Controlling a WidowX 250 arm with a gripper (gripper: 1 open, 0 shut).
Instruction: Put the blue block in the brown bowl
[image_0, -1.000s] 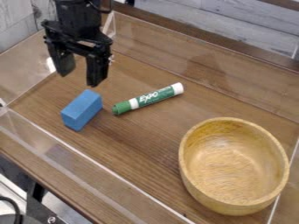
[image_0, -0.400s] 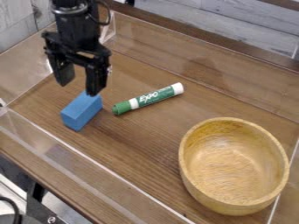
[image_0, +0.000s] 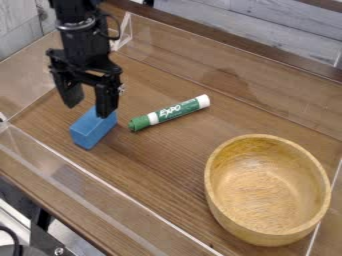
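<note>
The arm is cut off by the top edge at about 11 o'clock, so only its lower part and the fingers (image_0: 86, 98) show; they point down, spread wide apart, with nothing between them. The right finger hangs in front of the top back edge of the blue block (image_0: 92, 129) and hides a little of it; whether it touches cannot be told.

The worktop (image_0: 201, 140) is dark brown wood grain with a low clear wall around it, and pale planks run behind at 1 o'clock.

The blue block lies at about 9 o'clock. Just beside it, toward the centre, is a green-and-white marker (image_0: 170, 112), lying slanted. The brown bowl (image_0: 267, 188) sits well apart at 4 o'clock, upright and empty.

Since a second ago the fingers have come lower and slightly left, onto the block; block, marker and bowl have not shifted.
</note>
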